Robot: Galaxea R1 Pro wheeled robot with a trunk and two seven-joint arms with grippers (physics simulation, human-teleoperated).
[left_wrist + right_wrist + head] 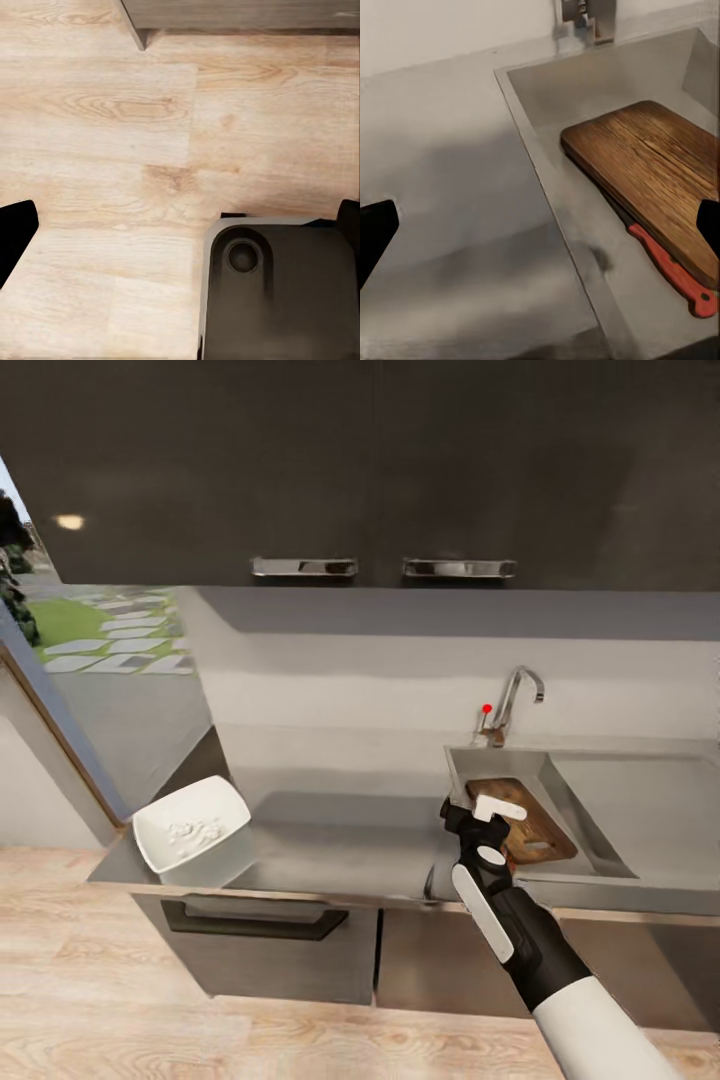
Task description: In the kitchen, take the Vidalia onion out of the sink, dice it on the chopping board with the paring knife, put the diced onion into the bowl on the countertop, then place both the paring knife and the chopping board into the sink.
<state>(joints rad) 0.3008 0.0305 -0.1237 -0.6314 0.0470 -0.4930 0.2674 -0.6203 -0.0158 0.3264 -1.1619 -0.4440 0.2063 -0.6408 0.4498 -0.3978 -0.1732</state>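
sink point(470, 765): grey basin set into the right part of the surface, flat drainboard point(640, 800) to its right, chrome tap point(515, 705) with red knob point(487, 709) at the far edge.
chopping board point(660, 176): dark brown wood, lying inside the basin, tilted, one long edge propped up; handle slot at its near end in the head view.
paring knife point(673, 271): in the basin, red-brown handle sticking out from under the board's near edge; blade hidden under the board.
bowl point(192, 836): white, squarish, at the far left near corner of the surface, well apart from the sink; pale diced bits point(195, 828) inside.
surface point(340, 840): grey metallic countertop above dark cabinet fronts; bare between bowl and sink.
right gripper point(480, 820): hanging over the surface at the sink's left rim, just beside the board's near left corner. Jaws apart, holding nothing; the black fingertips point(375, 232) sit at opposite edges of the right wrist view.
left gripper point(180, 247): pointed down at the wooden floor point(112, 135), above part of the robot's dark base point(277, 292). Jaws apart, nothing between them.
background: dark upper cabinets with two chrome handles point(303, 567); window at left showing grass and paving stones.
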